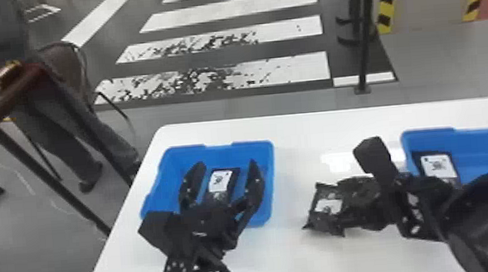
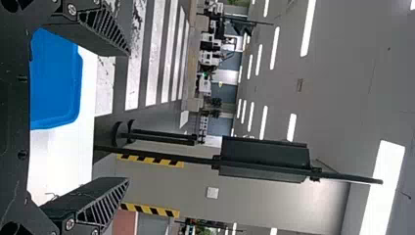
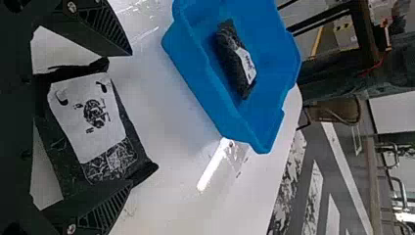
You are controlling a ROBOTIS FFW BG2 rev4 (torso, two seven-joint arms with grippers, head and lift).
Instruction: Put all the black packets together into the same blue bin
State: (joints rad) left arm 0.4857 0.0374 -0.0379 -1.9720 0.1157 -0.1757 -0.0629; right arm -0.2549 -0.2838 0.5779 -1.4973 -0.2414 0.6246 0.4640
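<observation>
Task incomplete: black packets lie in three separate places. One packet (image 1: pixel 221 180) sits inside the left bin (image 1: pixel 271 181), a second packet (image 1: pixel 438 165) inside the right bin (image 1: pixel 480 140), and a loose packet (image 3: pixel 88 117) is outside both, between the spread fingers of the right claw (image 3: pixel 131 117). Contact there cannot be told; no firm grip evident. Left claw (image 1: pixel 228 164) open, empty, above the left bin. Remaining, by my estimate: bin the loose packet, then move one binned packet across so all share a bin; which bin is intended, unclear. Materials: loose packet is dark, glossy film, roughly rectangular, creased, corners poking out; white label with black print, crinkled shiny patch beside it. Bins blue, apparently moulded plastic, walls flaring outward, rounded corners, stepped rims. Counter (image 1: pixel 293 134) white, smooth, throwing bright glare. Claw fingers black, tapered, ribbed.
</observation>
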